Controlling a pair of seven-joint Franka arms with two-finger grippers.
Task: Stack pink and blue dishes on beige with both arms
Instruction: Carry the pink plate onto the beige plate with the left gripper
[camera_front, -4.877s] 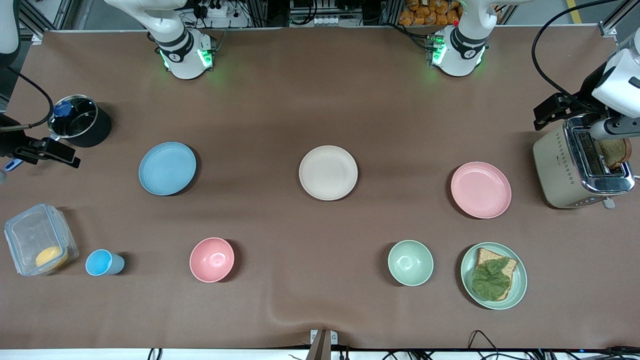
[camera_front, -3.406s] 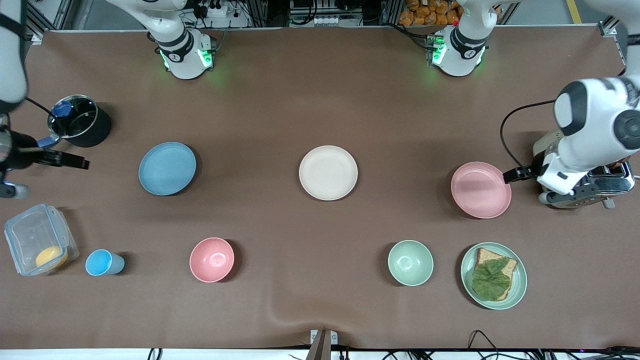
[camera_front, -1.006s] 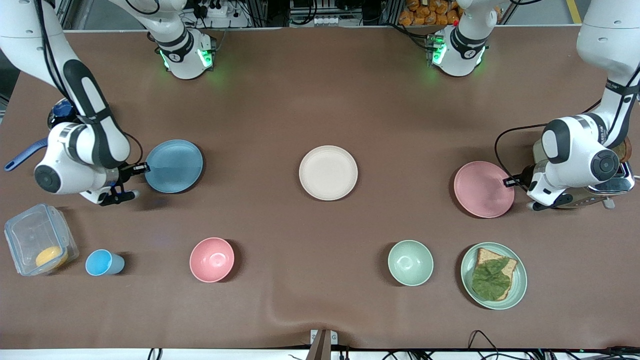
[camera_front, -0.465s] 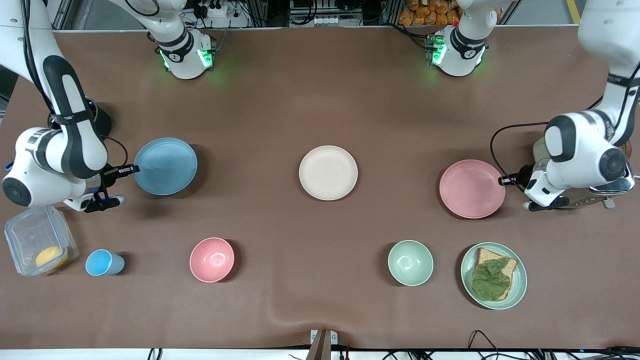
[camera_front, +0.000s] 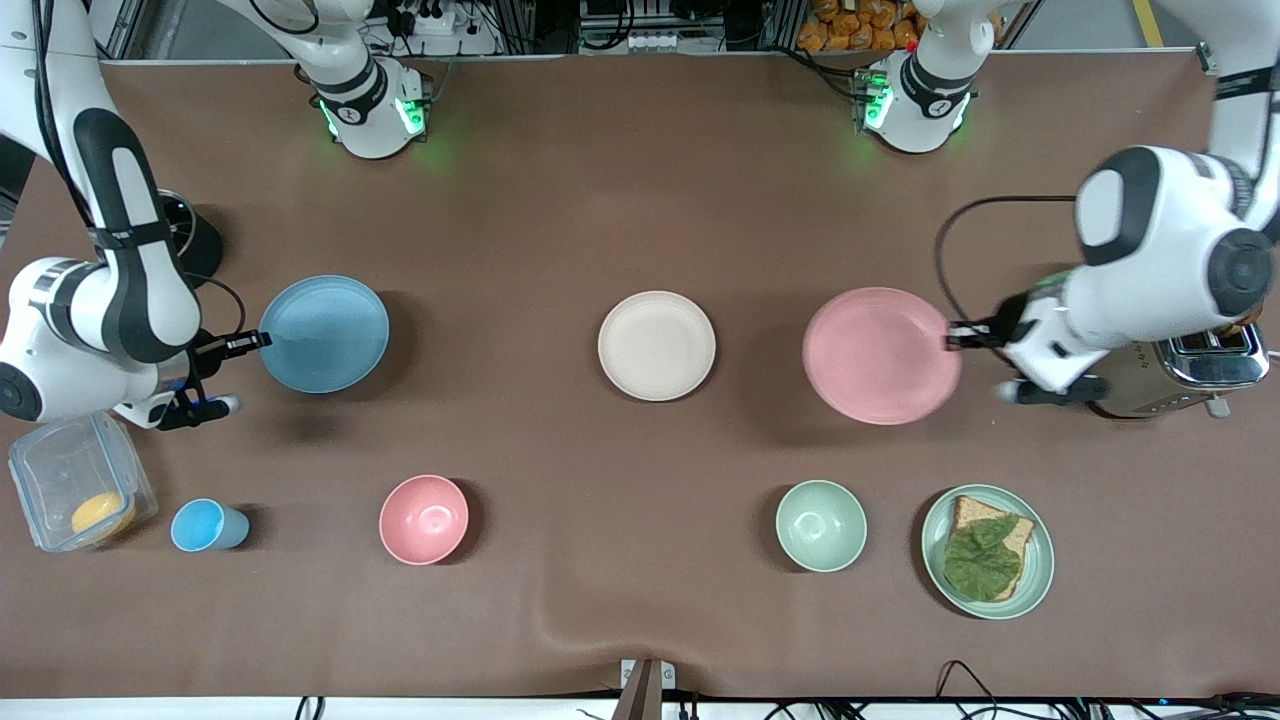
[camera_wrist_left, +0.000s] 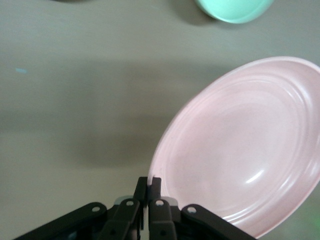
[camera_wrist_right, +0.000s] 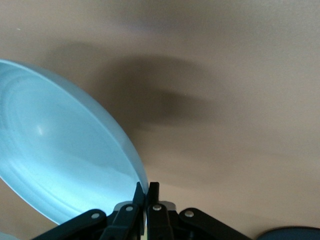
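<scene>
The pink plate hangs in the air over the table between the beige plate and the toaster, held by its rim. My left gripper is shut on that rim; in the left wrist view the pink plate rises from the left gripper. The blue plate is lifted above the table at the right arm's end, with my right gripper shut on its rim. In the right wrist view the blue plate tilts up from the right gripper. The beige plate lies bare mid-table.
A pink bowl, a blue cup and a clear box lie nearer the camera at the right arm's end. A green bowl and a green plate with bread lie below the pink plate. A toaster and black pot stand at the ends.
Both grippers closed on the plates' rims and lifted them. In the last half second the pink plate moved toward the beige plate and higher; the blue plate barely shifted.
</scene>
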